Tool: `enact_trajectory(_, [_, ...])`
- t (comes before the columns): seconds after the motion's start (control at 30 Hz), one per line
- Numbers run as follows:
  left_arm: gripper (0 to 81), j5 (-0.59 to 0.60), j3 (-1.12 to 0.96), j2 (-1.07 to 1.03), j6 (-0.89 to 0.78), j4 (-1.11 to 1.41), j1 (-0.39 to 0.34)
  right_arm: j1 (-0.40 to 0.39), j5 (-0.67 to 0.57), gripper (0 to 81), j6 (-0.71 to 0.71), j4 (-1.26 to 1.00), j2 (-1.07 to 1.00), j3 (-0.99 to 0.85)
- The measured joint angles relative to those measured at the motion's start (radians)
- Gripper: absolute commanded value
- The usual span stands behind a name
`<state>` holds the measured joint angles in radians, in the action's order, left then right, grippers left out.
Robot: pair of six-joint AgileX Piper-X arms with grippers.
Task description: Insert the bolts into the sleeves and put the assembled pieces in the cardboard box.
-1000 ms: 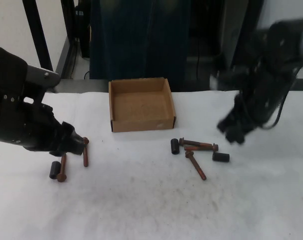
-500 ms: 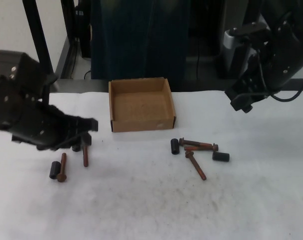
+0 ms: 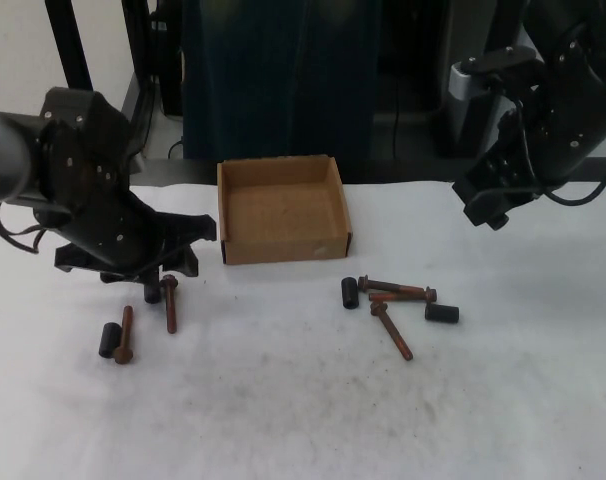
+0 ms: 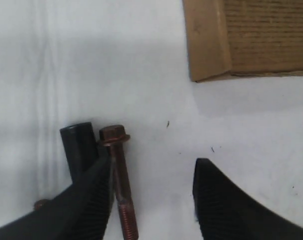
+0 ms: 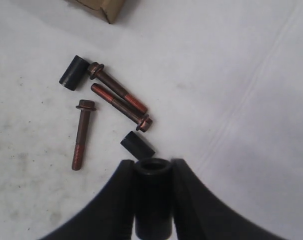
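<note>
Bolt (image 4: 119, 175) lay between left pincer's (image 4: 152, 172) released fingers (image 4: 91, 200), beside one, long axis along them, head outward | right pincer (image 5: 152, 169) clenched on sleeve (image 5: 152, 205), farther.

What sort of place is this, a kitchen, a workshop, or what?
Probably a robotics lab or workshop: two robot arms over a white bench, with loose bolts, black sleeves and a cardboard box laid out for assembly.

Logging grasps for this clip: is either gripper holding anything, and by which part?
The right gripper clamps a black sleeve by its sides; the left gripper holds nothing.
</note>
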<state>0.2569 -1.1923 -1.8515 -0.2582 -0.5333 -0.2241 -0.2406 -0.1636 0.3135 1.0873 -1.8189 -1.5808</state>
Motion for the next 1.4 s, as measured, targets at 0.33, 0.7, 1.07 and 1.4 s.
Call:
enact_trajectory(0.33, [46.8,0.000,-0.001,-0.043,-0.018,-0.005,-0.003,0.000,0.000,0.3,0.000,-0.023,0.000,0.000])
enact_trajectory(0.7, [46.8,-0.034,-0.001,-0.064,-0.013,0.040,-0.005,0.000,0.006,0.3,0.000,-0.023,0.000,0.000])
enact_trajectory(1.07, [39.8,-0.046,-0.008,-0.090,-0.025,0.042,-0.016,0.000,0.030,0.3,0.000,-0.026,0.000,0.000])
enact_trajectory(1.4, [6.2,-0.060,-0.019,-0.105,-0.025,0.004,-0.023,0.000,0.035,0.3,0.011,-0.054,0.000,0.000])
